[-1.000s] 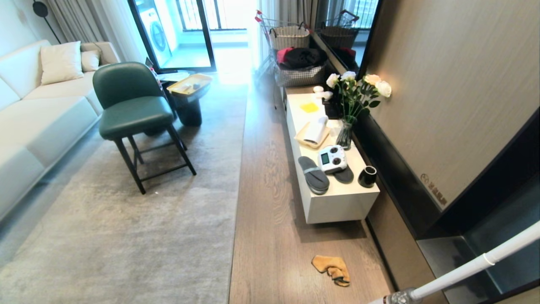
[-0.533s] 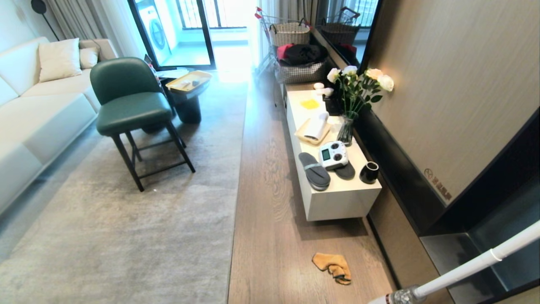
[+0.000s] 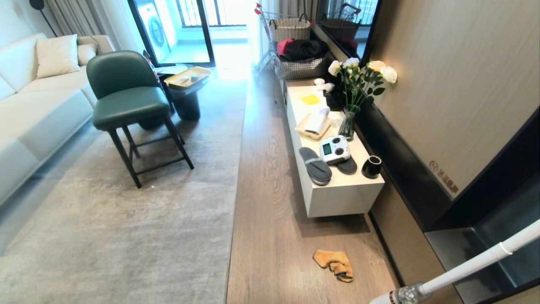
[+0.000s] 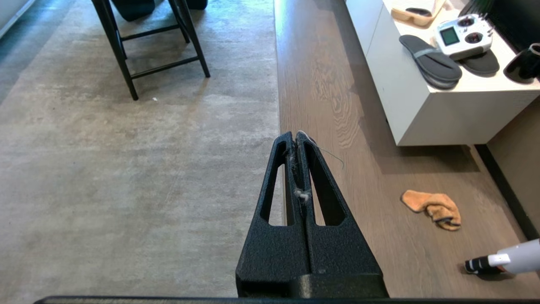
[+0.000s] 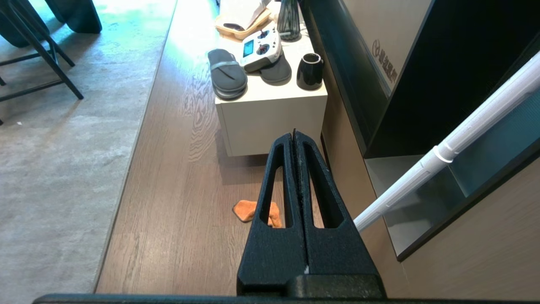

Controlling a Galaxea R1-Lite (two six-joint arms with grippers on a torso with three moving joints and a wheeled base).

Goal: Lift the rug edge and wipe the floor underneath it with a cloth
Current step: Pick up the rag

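Mustard-orange cloth (image 3: 334, 264) is seen crumpled on the floor (image 3: 270, 236), untouched, in front of the low white bench (image 3: 337, 198) and well apart from the rug edge (image 3: 234, 202), which lies flat along the planks. Left tool (image 4: 297, 137) is seen pressed together, empty, a stray thread caught at its tip, above the rug-floor line. Right tool (image 5: 294, 135) is likewise closed on nothing, held above the floor with the cloth beyond it. Slippers (image 3: 315, 166), a remote controller (image 3: 334, 150), a black cup (image 3: 371, 166) and a vase of roses (image 3: 348, 122) are noted on the bench; a white pole (image 3: 464, 270) crosses nearby. Step judged: approach, nothing grasped yet. Next move calls for opening a tool and lowering to the cloth.
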